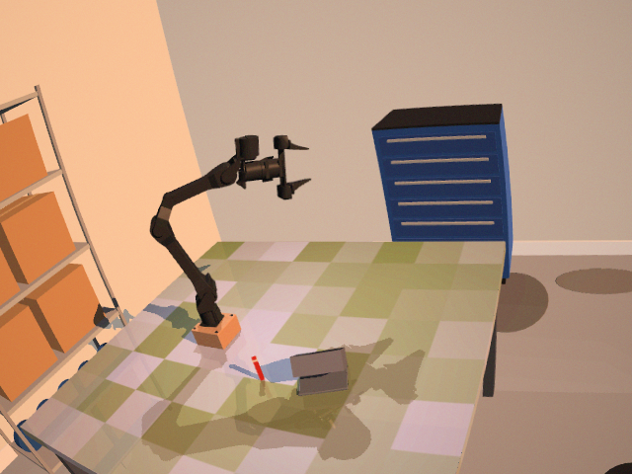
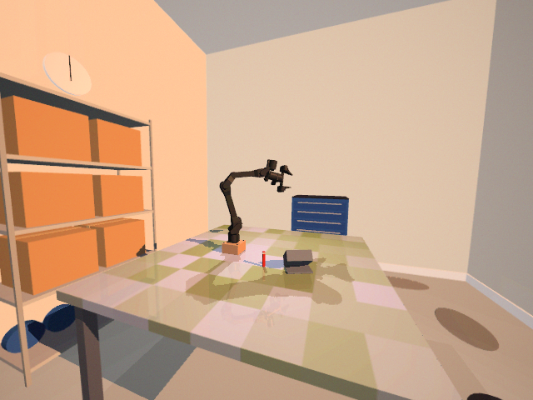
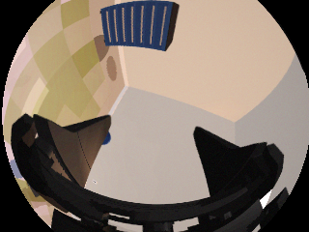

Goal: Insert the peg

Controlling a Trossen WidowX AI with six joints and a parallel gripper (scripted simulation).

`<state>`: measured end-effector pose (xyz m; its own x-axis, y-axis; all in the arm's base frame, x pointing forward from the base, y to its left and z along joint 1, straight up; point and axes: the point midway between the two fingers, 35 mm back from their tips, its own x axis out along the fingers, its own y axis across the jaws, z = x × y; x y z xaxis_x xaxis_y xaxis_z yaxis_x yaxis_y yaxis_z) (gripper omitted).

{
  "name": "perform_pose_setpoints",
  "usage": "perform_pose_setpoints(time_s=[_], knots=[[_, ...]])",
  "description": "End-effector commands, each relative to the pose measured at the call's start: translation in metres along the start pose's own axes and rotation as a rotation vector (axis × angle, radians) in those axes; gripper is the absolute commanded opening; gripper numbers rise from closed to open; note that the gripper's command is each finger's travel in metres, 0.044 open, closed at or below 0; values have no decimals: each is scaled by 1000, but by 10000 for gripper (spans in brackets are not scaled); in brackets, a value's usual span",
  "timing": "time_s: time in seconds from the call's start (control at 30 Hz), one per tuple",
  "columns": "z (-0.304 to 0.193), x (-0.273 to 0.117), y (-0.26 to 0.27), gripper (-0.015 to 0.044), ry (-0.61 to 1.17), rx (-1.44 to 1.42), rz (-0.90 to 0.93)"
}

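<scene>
A thin red peg with a pale band near its top stands upright on the table, between the arm's base and the panel block. The grey sloped panel sits on the table to the right of the peg in the top and exterior views; its hole cannot be made out. My gripper is open and empty, high above the table and pointing roughly level, away from the base. The peg and panel do not show in the wrist view.
The arm's orange base block stands left of the peg. A blue drawer cabinet stands beyond the table. A shelf rack with orange boxes is at the left, off the table.
</scene>
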<state>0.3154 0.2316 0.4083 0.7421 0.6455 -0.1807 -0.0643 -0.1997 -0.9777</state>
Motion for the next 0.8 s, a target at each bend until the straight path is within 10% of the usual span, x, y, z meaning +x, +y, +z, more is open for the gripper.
perform_pose_setpoints(time_s=[0.0,0.77], knots=[[-18,6,19,440,48,38,61],[-125,-1,123,440,329,293,364]])
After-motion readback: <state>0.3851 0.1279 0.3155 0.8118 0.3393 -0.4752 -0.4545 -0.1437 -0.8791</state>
